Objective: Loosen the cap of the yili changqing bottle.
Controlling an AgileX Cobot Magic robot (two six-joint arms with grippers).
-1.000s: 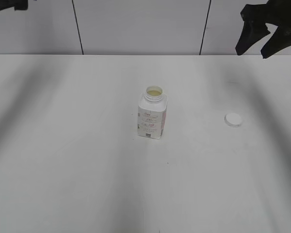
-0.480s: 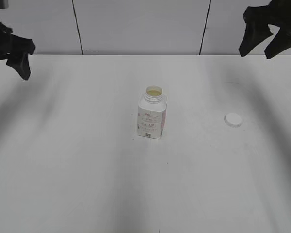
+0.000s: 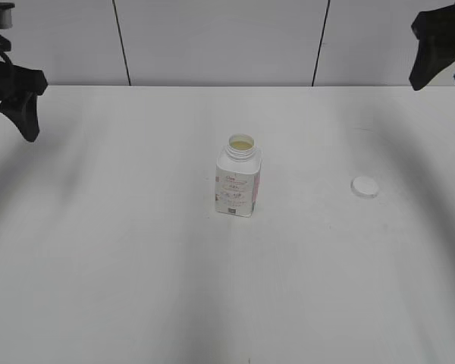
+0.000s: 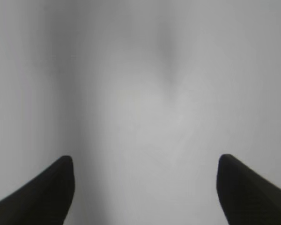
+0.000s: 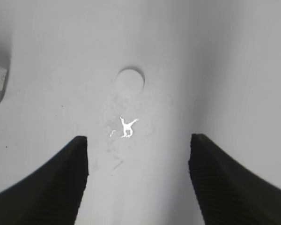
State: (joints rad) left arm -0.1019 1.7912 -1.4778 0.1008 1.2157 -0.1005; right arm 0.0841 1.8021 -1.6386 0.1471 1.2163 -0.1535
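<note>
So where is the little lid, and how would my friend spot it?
Look at the big white table and find the bottle standing open in the middle. The cap lies flat on the table off to the bottle's right, apart from it. It is a small round white disc, the only flat thing there.
</note>
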